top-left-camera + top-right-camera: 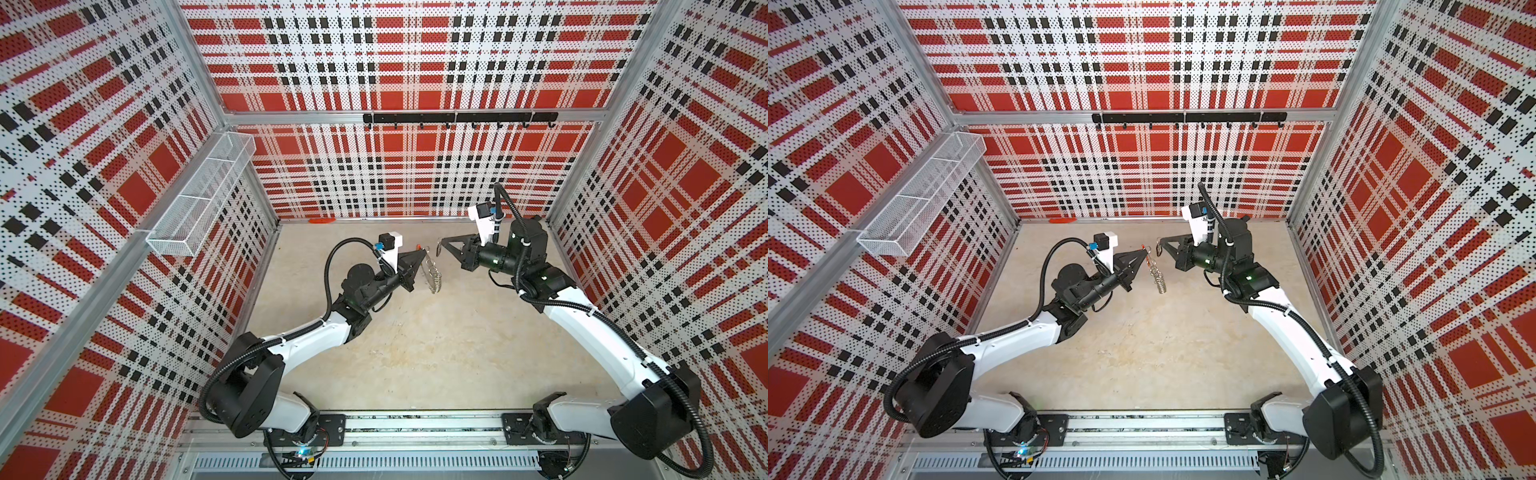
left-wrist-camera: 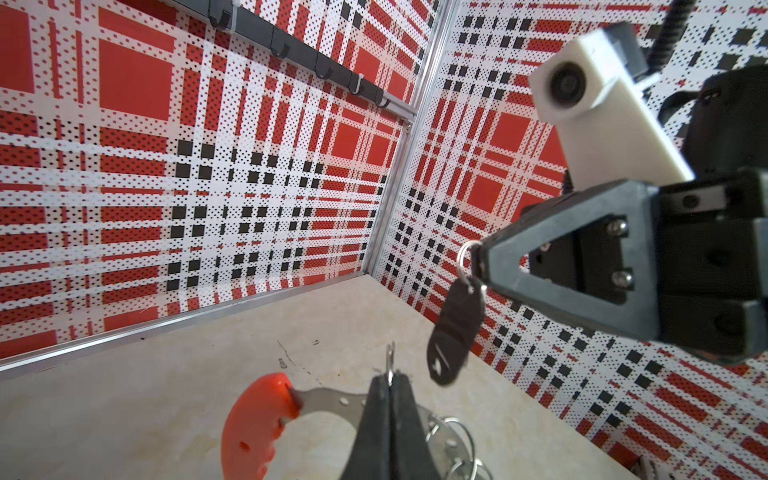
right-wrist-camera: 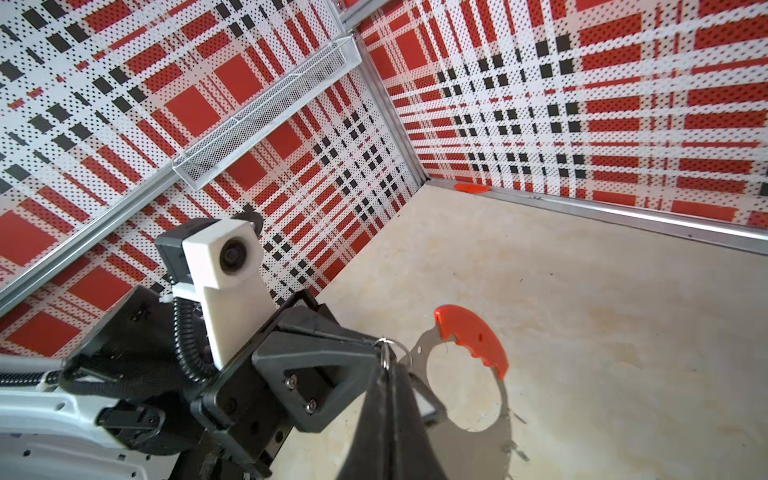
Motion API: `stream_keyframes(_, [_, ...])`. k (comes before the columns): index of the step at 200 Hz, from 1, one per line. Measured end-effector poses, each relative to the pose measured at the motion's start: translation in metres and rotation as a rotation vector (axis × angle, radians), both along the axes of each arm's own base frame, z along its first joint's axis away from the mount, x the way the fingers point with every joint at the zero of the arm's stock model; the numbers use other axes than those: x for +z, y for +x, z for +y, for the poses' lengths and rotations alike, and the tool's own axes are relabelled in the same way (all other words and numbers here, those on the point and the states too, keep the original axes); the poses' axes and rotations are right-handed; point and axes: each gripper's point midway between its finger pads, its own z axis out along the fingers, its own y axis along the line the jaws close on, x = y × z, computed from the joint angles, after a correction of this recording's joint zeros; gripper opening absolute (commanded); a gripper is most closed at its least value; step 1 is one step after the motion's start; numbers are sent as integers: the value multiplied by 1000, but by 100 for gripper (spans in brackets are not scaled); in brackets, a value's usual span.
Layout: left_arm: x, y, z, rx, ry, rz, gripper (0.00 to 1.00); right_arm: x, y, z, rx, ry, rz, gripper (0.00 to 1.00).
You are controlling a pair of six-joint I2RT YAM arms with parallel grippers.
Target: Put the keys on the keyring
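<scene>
In the left wrist view the keyring (image 2: 328,401), a thin grey metal hoop with a red sleeve (image 2: 253,424) and small silver loops, sits between the shut jaws of my left gripper (image 2: 390,379). In both top views it hangs down from that gripper (image 1: 424,252) above the table. The keys (image 2: 455,332) are a black oblong fob dangling by its tiny silver ring from my shut right gripper (image 2: 480,259). The two gripper tips nearly meet (image 1: 1159,242). In the right wrist view my right gripper (image 3: 386,369) pinches the small ring, and the fob is partly hidden behind the jaws.
A white mesh basket (image 1: 199,195) hangs on the left wall. A black hook rail (image 1: 457,118) runs along the back wall. A small orange object (image 1: 322,220) lies at the foot of the back wall. Both arms are raised over the beige tabletop (image 1: 415,353).
</scene>
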Motion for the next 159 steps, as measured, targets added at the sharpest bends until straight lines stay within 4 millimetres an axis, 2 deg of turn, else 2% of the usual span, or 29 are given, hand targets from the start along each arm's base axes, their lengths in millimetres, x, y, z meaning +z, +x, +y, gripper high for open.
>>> stream_keyframes(29, [10,-1,3,-29,-67,16,0,-11,0,6,41,-4,30,0])
stream_keyframes(67, [27,2,13,-51,-168,19,0,-11,-3,9,69,0,36,0])
stream_keyframes(129, [18,4,7,-104,-193,75,0,-6,-4,12,86,14,33,0])
stream_keyframes(159, [21,4,3,-131,-198,78,0,-2,-4,13,92,29,34,0])
